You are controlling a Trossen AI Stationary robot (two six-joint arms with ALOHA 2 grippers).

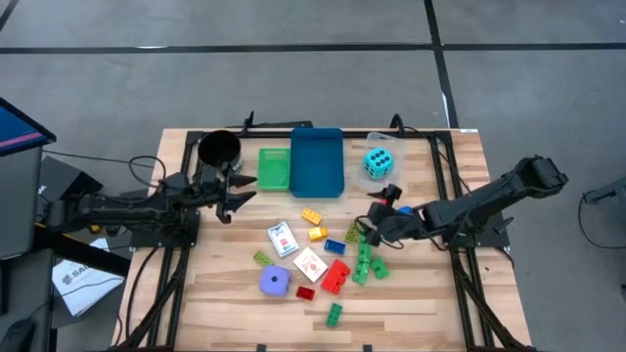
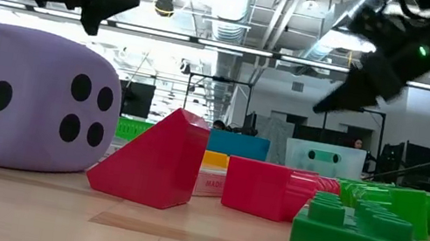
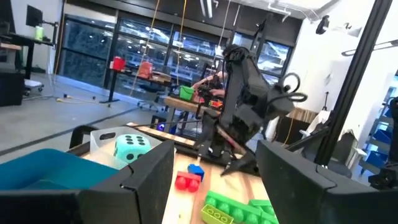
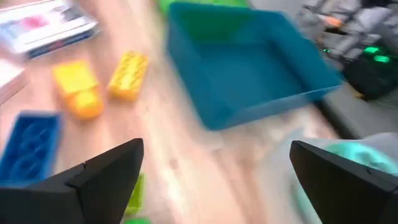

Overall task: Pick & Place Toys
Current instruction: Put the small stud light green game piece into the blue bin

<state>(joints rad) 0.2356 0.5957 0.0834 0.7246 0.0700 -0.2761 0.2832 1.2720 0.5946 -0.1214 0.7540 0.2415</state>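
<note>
The toys lie mid-table: a purple die, two white card packs, and red, yellow, blue and green bricks. A cyan die sits in a clear tray at the far side. My left gripper hovers open at the table's left, beside the black cup, with nothing between its fingers. My right gripper is open above the green bricks at mid-right, slanting down toward the table's left, and its wrist view shows only bare table between the fingers.
A blue tray and a green tray stand side by side along the far edge, right of the cup. Bare wood lies at the near left and near right corners. Black frame rails run along both table sides.
</note>
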